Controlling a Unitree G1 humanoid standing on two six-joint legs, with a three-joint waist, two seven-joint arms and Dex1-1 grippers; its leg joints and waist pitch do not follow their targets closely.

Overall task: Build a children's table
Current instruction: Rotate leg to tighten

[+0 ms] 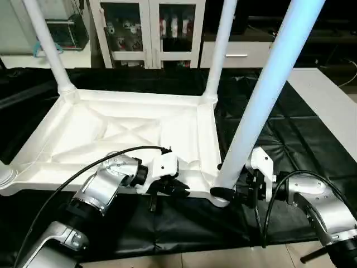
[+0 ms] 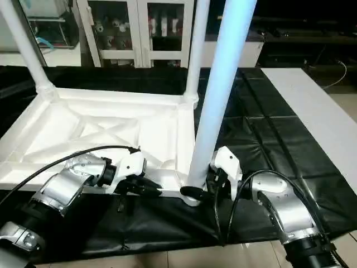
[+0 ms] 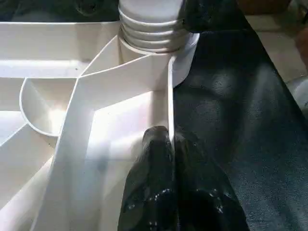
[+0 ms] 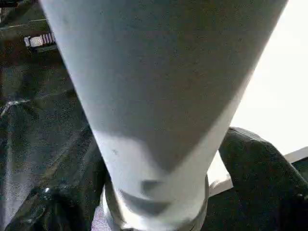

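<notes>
- Here the children's table [image 1: 122, 134] is lying upside down on the black mat [image 1: 290, 145], its ribbed underside facing up, with three legs standing in corner sockets and the fourth near corner showing only the base of its leg.
- The near leg [image 1: 262, 95] is rising steeply from the socket at the corner closest to the right arm, its long axis running upward and leaning slightly away to the right.
- The right gripper [image 1: 237, 192] is sitting at the base of that leg, its black fingers [image 4: 255, 159] standing apart on either side of the shaft rather than squeezing it.
- The left gripper [image 1: 167, 188] is resting on the near rim of the tabletop, its fingers [image 3: 159, 163] pinched together on the thin edge wall.
- Judging by this, the right arm is the nearer one for any further work on that leg, while the left is steadying the top.
</notes>
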